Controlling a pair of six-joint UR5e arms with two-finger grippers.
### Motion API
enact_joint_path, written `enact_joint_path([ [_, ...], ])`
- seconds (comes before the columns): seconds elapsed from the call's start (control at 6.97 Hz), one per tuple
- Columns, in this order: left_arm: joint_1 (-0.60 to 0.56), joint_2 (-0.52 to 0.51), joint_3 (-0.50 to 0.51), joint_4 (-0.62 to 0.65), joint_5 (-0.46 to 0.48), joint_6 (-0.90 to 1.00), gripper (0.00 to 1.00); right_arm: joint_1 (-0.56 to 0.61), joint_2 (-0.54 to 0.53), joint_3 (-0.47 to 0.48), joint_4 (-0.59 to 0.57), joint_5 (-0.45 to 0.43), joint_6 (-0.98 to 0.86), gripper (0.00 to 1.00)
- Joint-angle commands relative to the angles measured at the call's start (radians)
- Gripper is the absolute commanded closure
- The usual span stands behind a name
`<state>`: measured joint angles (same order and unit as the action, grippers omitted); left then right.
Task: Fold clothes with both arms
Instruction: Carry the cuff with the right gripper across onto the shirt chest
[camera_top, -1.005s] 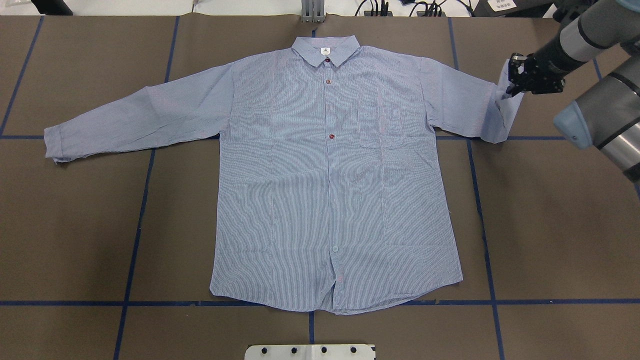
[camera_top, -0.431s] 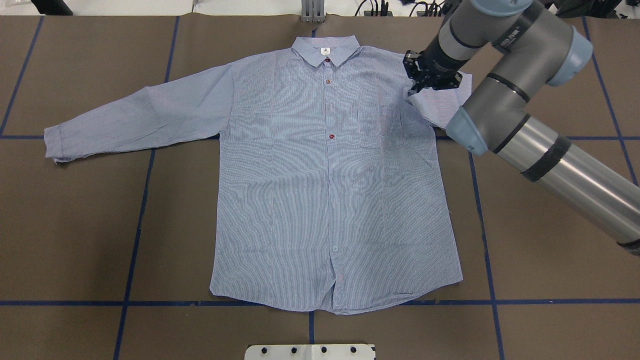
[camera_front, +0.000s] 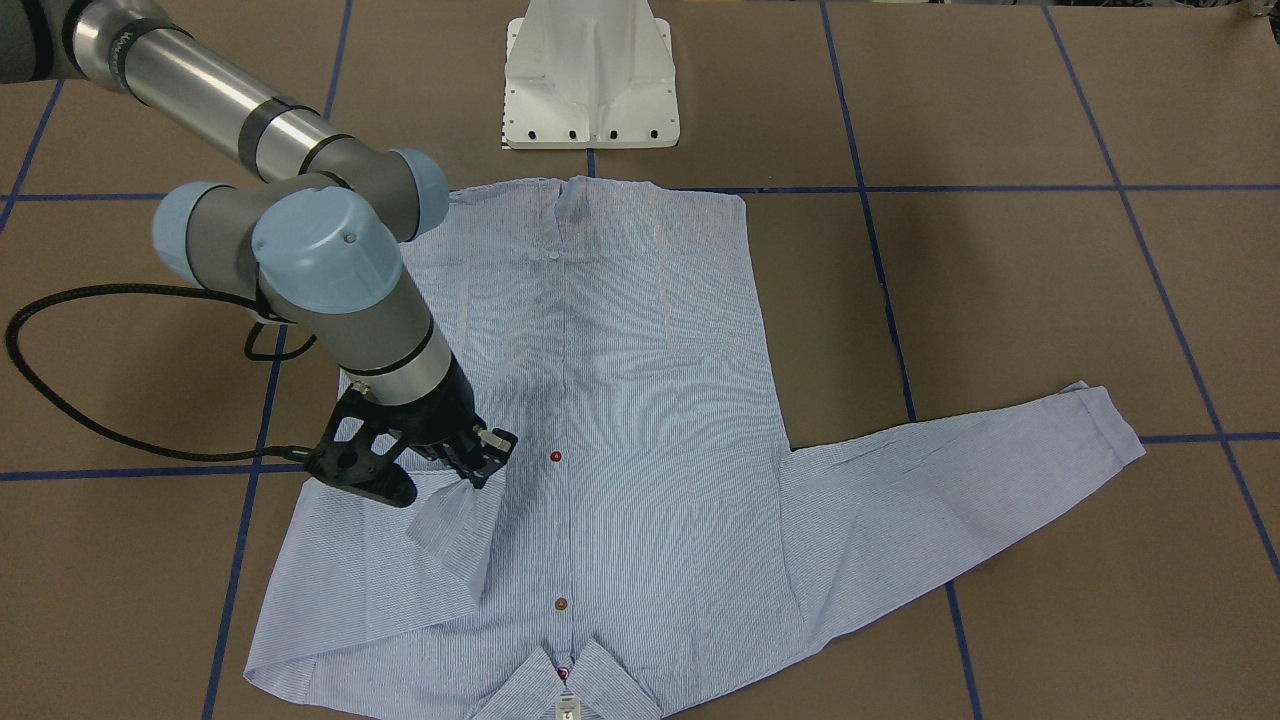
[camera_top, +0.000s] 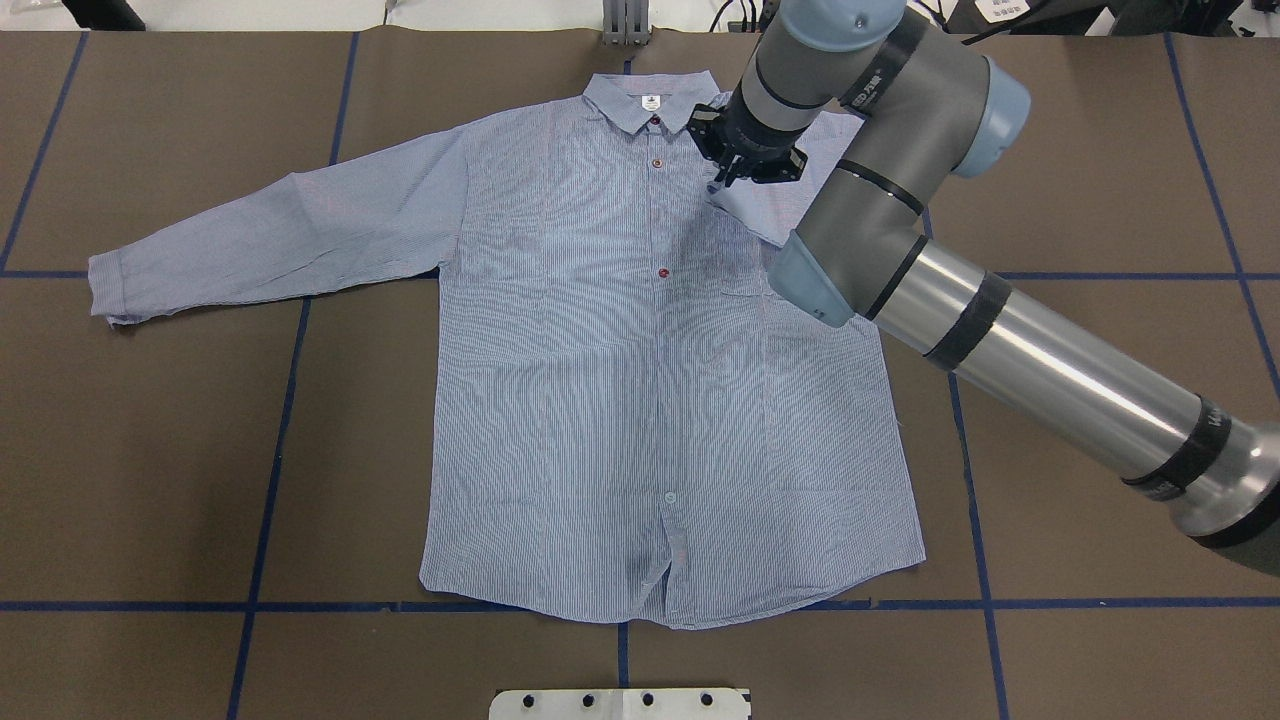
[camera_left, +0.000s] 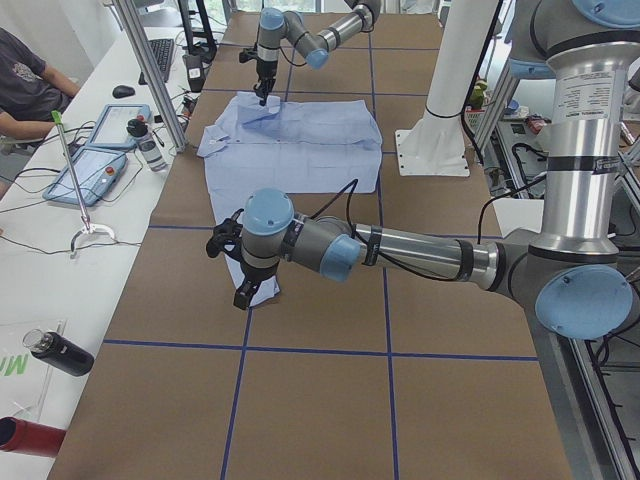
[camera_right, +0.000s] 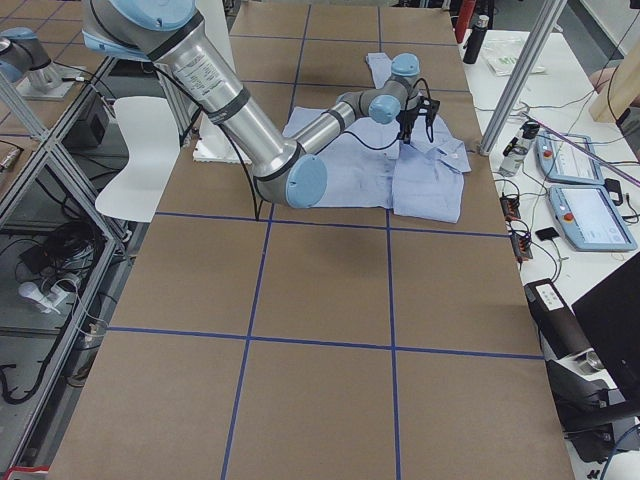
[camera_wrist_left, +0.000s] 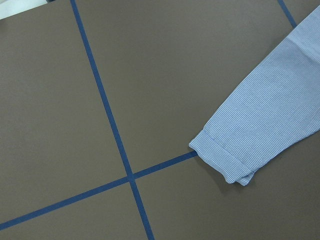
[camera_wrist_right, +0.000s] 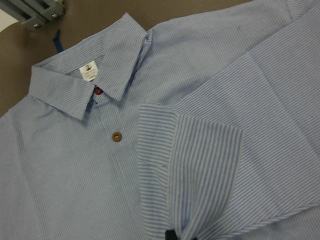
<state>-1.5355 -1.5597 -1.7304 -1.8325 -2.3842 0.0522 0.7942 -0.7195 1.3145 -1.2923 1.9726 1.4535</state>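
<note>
The striped blue shirt (camera_top: 640, 400) lies front up on the brown surface (camera_top: 150, 450). Its long axis runs straight out from the robot, hem nearest the white pedestal base (camera_front: 590, 90) and collar (camera_top: 650, 100) pointing at the far edge. The left sleeve (camera_top: 280, 230), on the robot's left, stretches flat sideways, slanting slightly toward the hem. The right sleeve (camera_front: 350, 590) is doubled back over the chest. The right end effector (camera_top: 725, 178) has its fingers pressed together on the right cuff (camera_wrist_right: 200, 165), holding it lifted just beside the button line below the collar. The right wrist view shows this cuff hanging near the collar label and a brown button (camera_wrist_right: 117, 136), with only a dark fingertip at the bottom edge. The left end effector (camera_left: 237, 272) shows only in the exterior left view, above the left cuff (camera_wrist_left: 225, 160); whether it is spread or closed I cannot tell. Its wrist view looks down on that cuff, which lies flat beside a crossing of blue tape lines (camera_wrist_left: 131, 177).
</note>
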Motion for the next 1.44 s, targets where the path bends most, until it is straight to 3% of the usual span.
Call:
enact_joint_path([
  [0.0, 0.0, 0.006, -0.024, 0.005, -0.001, 0.0, 0.0, -0.047, 0.081, -0.059, 0.005, -0.026, 0.007, 1.0],
  [0.14, 0.0, 0.007, -0.021, 0.005, -0.001, 0.0, 0.0, -0.053, 0.083, -0.06, 0.007, -0.04, 0.007, 1.0],
  [0.29, 0.0, 0.007, -0.021, 0.007, -0.001, 0.0, 0.0, -0.059, 0.084, -0.076, 0.042, -0.043, 0.008, 0.92],
  [0.43, 0.0, 0.007, -0.015, 0.006, -0.001, 0.0, 0.0, -0.064, 0.089, -0.101, 0.069, -0.044, 0.025, 0.65],
  [0.57, 0.0, 0.007, -0.012, 0.004, -0.001, 0.0, 0.0, -0.076, 0.118, -0.122, 0.07, -0.063, 0.028, 0.56],
  [1.0, 0.002, 0.007, -0.008, 0.002, -0.001, 0.0, 0.0, -0.09, 0.16, -0.162, 0.097, -0.072, 0.065, 0.56],
  [1.15, 0.0, 0.007, -0.005, -0.002, -0.003, 0.001, 0.0, -0.09, 0.163, -0.166, 0.113, -0.072, 0.094, 0.5],
  [1.29, 0.002, 0.007, 0.017, -0.008, -0.009, 0.001, 0.0, -0.09, 0.176, -0.164, 0.113, -0.074, 0.103, 0.01],
])
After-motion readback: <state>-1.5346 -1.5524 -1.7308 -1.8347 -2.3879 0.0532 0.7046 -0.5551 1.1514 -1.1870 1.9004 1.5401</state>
